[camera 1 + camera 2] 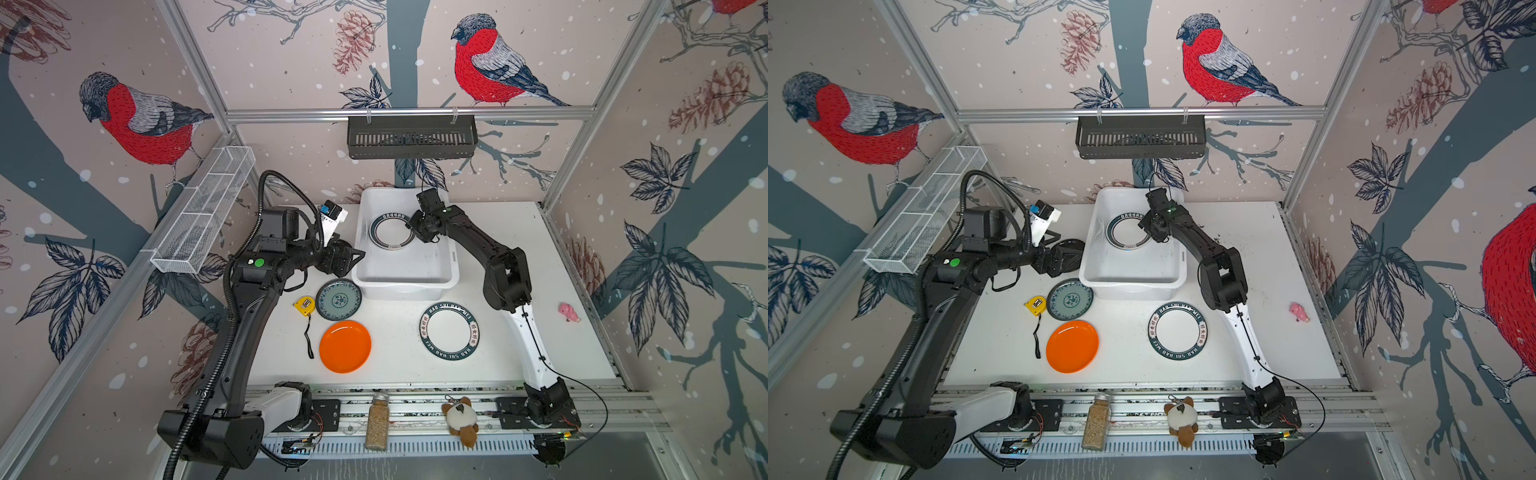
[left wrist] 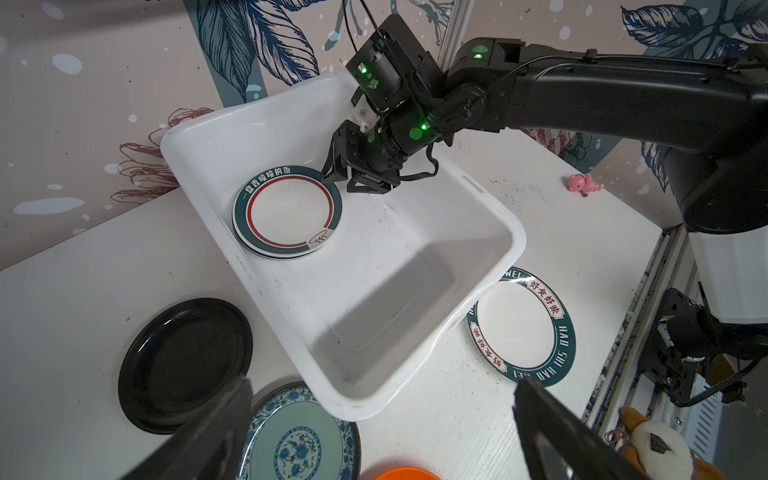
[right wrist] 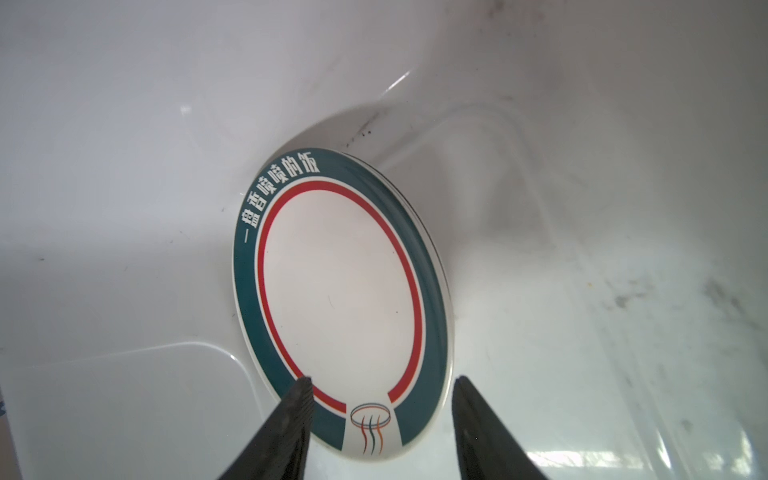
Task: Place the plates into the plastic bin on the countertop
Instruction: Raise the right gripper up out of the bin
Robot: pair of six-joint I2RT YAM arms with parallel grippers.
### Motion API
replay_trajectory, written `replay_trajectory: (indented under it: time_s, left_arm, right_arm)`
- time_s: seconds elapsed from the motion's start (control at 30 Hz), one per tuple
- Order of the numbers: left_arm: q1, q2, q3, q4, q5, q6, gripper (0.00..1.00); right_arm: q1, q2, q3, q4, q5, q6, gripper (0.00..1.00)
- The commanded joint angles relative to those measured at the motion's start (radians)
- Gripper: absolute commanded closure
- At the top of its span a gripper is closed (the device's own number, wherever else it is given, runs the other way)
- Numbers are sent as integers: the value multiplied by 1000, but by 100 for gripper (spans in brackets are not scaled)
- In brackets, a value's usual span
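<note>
The white plastic bin (image 1: pixel 405 286) stands at the back middle of the countertop (image 1: pixel 399 332). Inside it a teal-rimmed white plate (image 3: pixel 345 299) lies flat on top of others. My right gripper (image 3: pixel 382 380) is down in the bin, open, its fingertips either side of that plate's near edge and gripping nothing. My left gripper (image 2: pixel 384 432) hovers wide open and empty by the bin's left front corner. Below it lie a black plate (image 2: pixel 185 365) and a teal floral plate (image 1: pixel 338 299). An orange plate (image 1: pixel 345 346) and a lettered white plate (image 1: pixel 449 331) lie in front of the bin.
A yellow tape measure (image 1: pixel 304 305) lies left of the floral plate, a pink toy (image 1: pixel 569 312) near the right edge. A jar (image 1: pixel 377 422) and a plush (image 1: pixel 461 419) sit on the front rail. A black basket (image 1: pixel 411 137) and a wire mesh tray (image 1: pixel 203 212) hang on the walls.
</note>
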Motion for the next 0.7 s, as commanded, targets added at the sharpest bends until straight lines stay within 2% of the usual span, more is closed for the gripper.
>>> replay_trajectory:
  time_s: [0.0,0.3,0.5,0.67]
  left_arm:
    - [-2,0,15,10,-20,-5,3]
    - [-2,6,15,1,-43,-5,3]
    - [-2,12,8,4,-39,-3,3]
    - [-2,20,7,-6,-45,7,3]
  right_arm:
    - [12,-44,-1,-25,36,-41,44]
    - [33,-112,-11,-49,45,-65,45]
    - [57,-181,-76,-26,46,-102,46]
    - [87,-260,-113,0,88,-147,47]
